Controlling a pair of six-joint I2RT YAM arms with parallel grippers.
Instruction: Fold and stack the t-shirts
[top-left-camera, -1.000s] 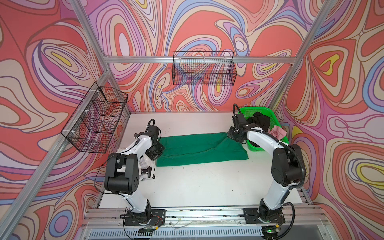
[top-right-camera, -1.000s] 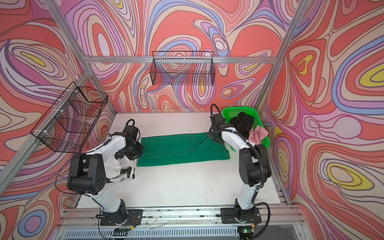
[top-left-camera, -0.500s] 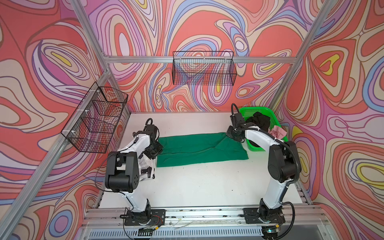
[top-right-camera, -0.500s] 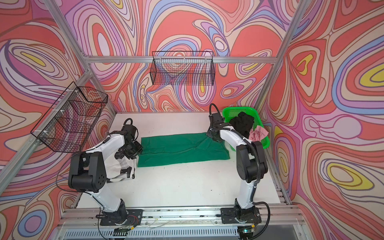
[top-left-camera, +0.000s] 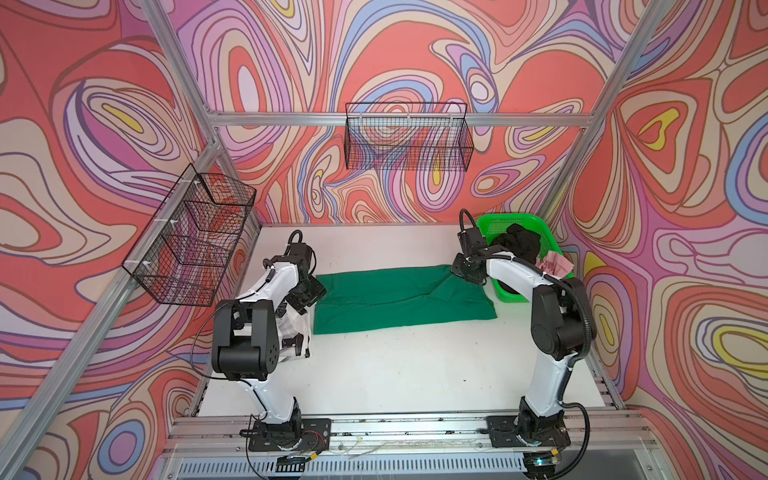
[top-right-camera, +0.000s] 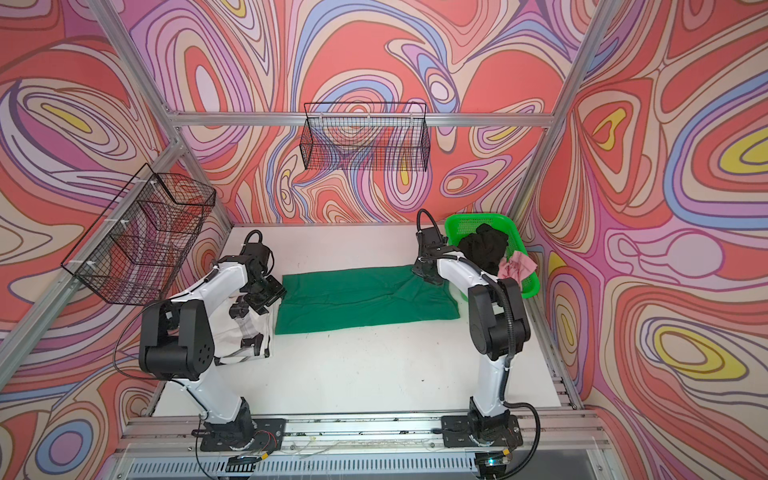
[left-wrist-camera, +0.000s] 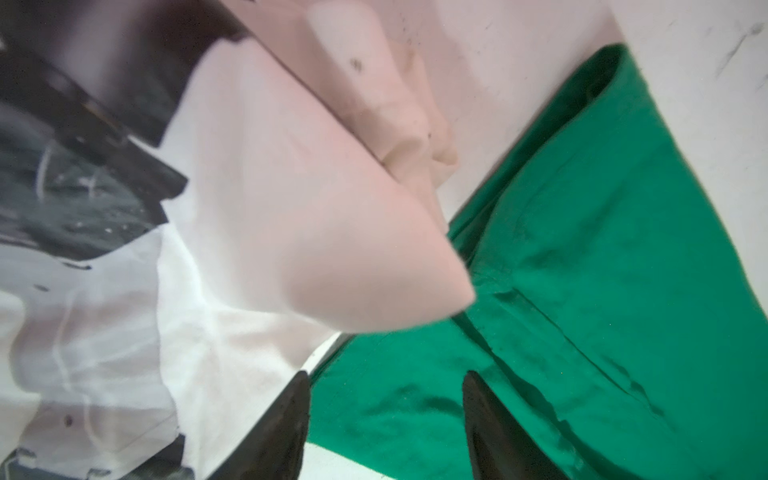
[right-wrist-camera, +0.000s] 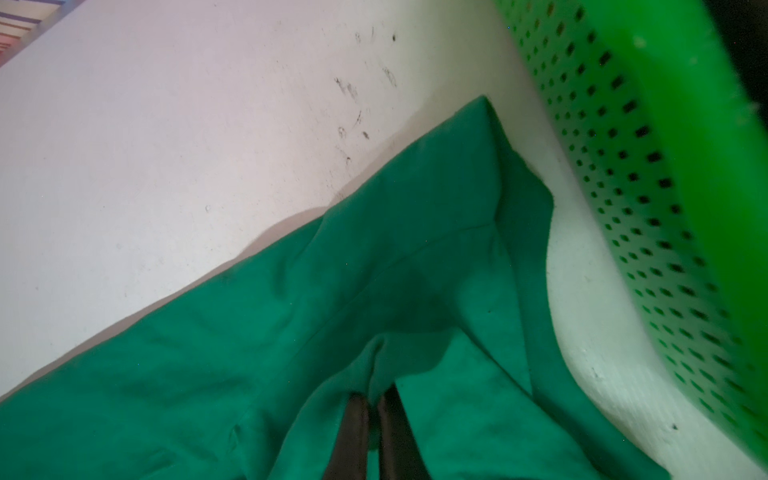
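The green shirt (top-left-camera: 399, 299) lies on the table (top-left-camera: 374, 374), long axis left to right, with the left claw (top-left-camera: 309, 296) spread and empty over its left end and the right claw (top-left-camera: 467, 274) pinched shut on a fold near its right end.

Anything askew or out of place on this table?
Two things. The pale pink t-shirt hangs over the rim of the green basket instead of lying inside. The dark green t-shirt is not flat: a diagonal ridge bunches at its end nearest the basket, where the right claw pinches it.
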